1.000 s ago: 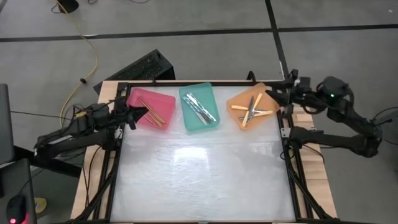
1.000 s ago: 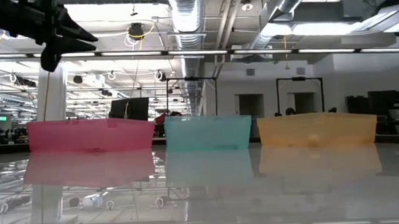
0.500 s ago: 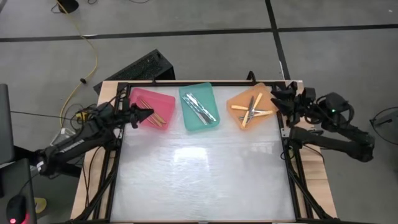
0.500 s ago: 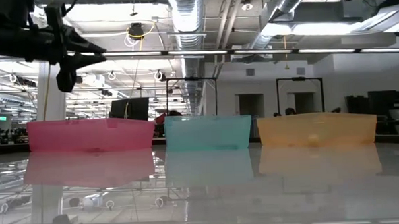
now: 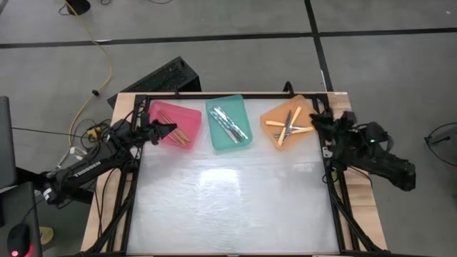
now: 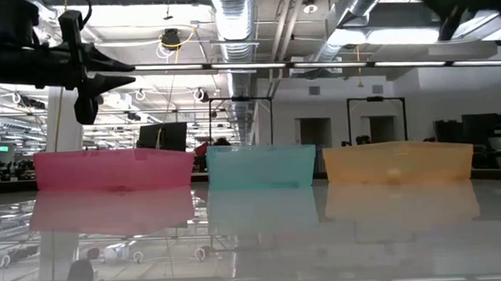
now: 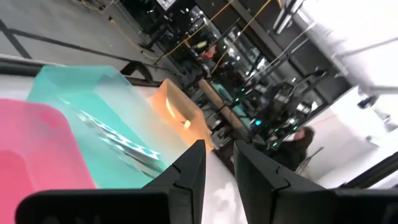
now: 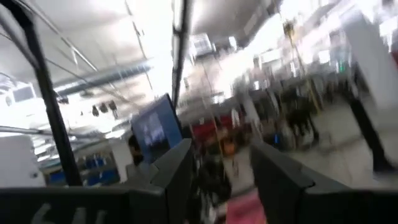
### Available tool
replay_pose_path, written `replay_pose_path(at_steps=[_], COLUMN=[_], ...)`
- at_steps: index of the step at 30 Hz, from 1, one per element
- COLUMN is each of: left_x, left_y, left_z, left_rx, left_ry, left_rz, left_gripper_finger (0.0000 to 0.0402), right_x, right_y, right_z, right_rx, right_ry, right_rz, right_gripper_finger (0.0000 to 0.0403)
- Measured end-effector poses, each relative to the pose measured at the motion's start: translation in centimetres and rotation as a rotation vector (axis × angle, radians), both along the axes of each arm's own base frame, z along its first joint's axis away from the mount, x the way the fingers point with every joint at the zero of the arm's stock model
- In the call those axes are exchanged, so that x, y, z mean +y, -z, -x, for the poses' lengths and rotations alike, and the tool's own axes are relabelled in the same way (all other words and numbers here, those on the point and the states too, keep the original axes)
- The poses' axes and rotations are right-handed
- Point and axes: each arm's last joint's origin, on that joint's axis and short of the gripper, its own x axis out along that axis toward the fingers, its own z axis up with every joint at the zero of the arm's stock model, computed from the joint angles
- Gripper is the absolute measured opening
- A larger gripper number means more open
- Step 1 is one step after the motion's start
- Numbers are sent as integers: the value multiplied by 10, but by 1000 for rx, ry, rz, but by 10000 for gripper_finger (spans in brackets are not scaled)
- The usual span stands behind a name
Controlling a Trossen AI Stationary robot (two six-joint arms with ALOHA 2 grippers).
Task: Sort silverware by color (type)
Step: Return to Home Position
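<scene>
High view: the job reads as finished. All the silverware (image 5: pixel 230 123) lies inside the pink tray (image 5: pixel 158 114), teal tray (image 5: pixel 214 107) and orange tray (image 5: pixel 268 114), and I see none on the table (image 5: pixel 228 193). The left gripper (image 5: pixel 166 130) is at the pink tray's outer edge. The right gripper (image 5: pixel 316 121) is just beside the orange tray's outer edge. I judge the step in hand is homing both arms. The next move calls for a pull away from the trays without clipping a rim.

Low view: this one adds height. The left gripper (image 6: pixel 116 74) hangs well above the pink tray (image 6: pixel 108 170). The tray walls hide the silverware here.

Left wrist view: it shows what the high view can't. The fingers (image 7: pixel 189 171) stand a narrow gap apart with nothing between them. Beyond them the silverware (image 7: pixel 118 140) lies in the teal tray, and a person (image 7: pixel 298 146) is far back in the room.

Right wrist view: the fingers (image 8: pixel 174 168) are parted wider and empty. They point at the room, with part of the pink tray in sight.
</scene>
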Motion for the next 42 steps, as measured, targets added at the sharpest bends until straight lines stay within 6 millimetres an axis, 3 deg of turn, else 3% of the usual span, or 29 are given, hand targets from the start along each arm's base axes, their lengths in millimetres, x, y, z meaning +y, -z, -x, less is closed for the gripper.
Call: replay_pose_path(at_steps=[5, 14, 26, 42], left_x=[0, 1, 4, 9], left_y=[14, 17, 22, 40], left_z=[0, 0, 1, 7], left_rx=[-34, 5, 63, 282], left_ry=[8, -14, -117, -384], left_rz=[43, 4, -4, 4], left_gripper_finger=[67, 67, 68, 68], right_x=[-7, -13, -14, -15], right_y=[26, 65, 73, 82], right_z=[-12, -23, -26, -28], right_rx=[23, 8, 78, 199], right_ry=[20, 61, 80, 103], right_rz=[-108, -132, -176, -135], right_gripper_finger=[180, 180, 180, 180])
